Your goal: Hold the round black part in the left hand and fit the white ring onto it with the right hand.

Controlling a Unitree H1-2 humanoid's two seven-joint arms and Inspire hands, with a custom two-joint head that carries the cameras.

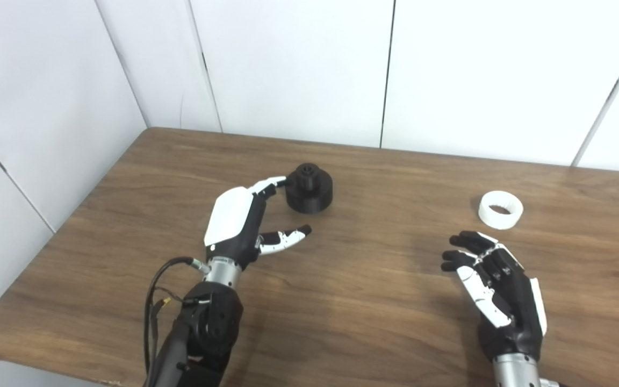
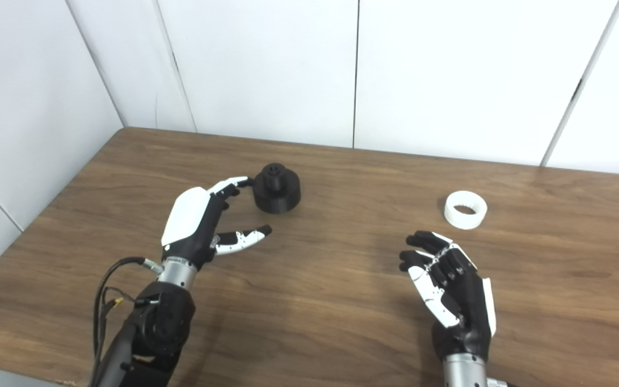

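Observation:
The round black part (image 1: 309, 188) stands upright on the wooden table (image 1: 374, 301), a little left of middle. My left hand (image 1: 242, 217) is open just left of it, its fingertips (image 1: 277, 181) at the part's left side and its thumb below it. The white ring (image 1: 500, 209) lies flat on the table at the right. My right hand (image 1: 495, 290) is part shut, palm turned inward, below and a little left of the ring, apart from it. Both also show in the right eye view: the black part (image 2: 277, 193) and the ring (image 2: 466, 209).
White wall panels (image 1: 299, 64) stand right behind the table's far edge and along its left side. The table's front edge runs along the bottom left. Cables (image 1: 153, 301) hang by my left forearm.

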